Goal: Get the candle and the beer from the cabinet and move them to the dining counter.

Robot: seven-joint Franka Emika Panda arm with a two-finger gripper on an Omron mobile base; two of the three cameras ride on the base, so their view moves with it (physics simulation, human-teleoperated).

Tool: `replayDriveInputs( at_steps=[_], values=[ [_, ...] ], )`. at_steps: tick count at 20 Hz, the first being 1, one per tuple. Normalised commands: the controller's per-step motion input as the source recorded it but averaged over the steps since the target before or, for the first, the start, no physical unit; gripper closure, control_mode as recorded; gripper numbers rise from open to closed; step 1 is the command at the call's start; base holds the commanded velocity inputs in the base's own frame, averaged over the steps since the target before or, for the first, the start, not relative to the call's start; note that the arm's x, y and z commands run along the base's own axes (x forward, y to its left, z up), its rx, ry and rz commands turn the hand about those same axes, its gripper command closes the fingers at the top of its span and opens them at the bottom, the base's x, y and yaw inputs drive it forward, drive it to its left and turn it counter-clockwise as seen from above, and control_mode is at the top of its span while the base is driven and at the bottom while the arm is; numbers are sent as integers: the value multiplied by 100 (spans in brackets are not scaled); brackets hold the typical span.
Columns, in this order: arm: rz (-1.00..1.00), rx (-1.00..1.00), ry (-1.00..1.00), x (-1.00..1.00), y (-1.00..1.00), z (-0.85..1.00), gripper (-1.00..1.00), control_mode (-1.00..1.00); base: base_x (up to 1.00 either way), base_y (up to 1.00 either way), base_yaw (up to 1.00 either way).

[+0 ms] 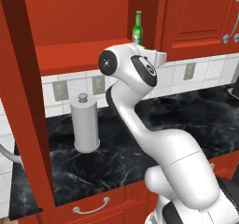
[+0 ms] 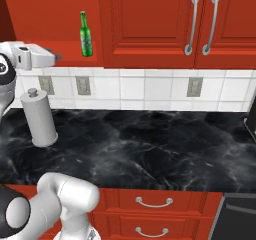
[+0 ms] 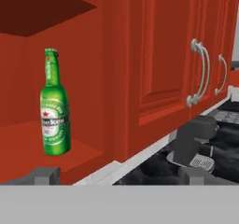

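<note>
The beer, a slim green bottle with a red-and-white label, stands upright near the right end of the bottom shelf in the open cabinet. It also shows as the green bottle on the shelf's right side and as the bottle beside the closed doors. My gripper is open and holds nothing. It sits in front of the shelf edge, below the bottle and short of it. In the right base view my gripper is left of the beer and lower. The candle and the dining counter are out of view.
The cabinet's open door stands as a tall red panel on the left. Closed doors with silver handles lie to the right of the opening. A grey cylindrical canister stands on the narrow black counter. A grey appliance sits under the closed doors.
</note>
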Motion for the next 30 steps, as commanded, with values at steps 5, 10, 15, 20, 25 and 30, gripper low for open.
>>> replayDriveInputs(
  at_steps=[5, 10, 15, 20, 25, 30],
  values=[
    [0, 0, -2, 39, 0, 0, -100, -100, 0, 0, 0],
    [0, 0, 0, 53, 0, 0, -100, -100, 0, 0, 0],
    [-3, 0, -3, 41, 8, 0, -100, -100, 0, 0, 0],
    [-15, 0, -6, 30, 29, -3, -100, -100, 0, 0, 0],
    [-14, 0, -3, 28, 17, -1, -100, -100, 0, 0, 0],
    [-3, 0, -1, 30, 0, 0, -100, -100, 0, 0, 0]
  ],
)
